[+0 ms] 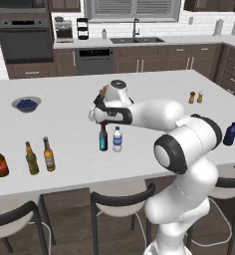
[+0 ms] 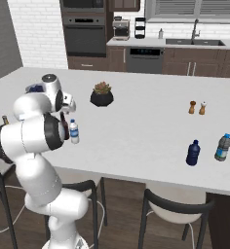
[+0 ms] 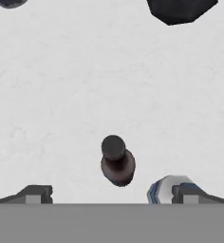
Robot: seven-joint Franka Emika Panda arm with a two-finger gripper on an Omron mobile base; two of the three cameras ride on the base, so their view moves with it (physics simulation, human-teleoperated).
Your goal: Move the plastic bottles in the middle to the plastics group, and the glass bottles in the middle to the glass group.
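Gripper: jaws were spread wide, nothing held, hung above the dark brown beer bottle.
Water bottle: stood at 3 o'clock, just beside it.
Amber beer bottle: was stood by the olive-green bottle.

- White Franka arm with rounded, glossy shell segments
- Dark grey rings at the joints
- Claw with two small dark fingertips

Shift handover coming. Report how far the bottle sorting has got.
Done: the amber beer bottle already stands in the glass group. In hand: the open gripper hovers over the dark brown beer bottle. Left: that bottle, then the clear water bottle to the plastics group.
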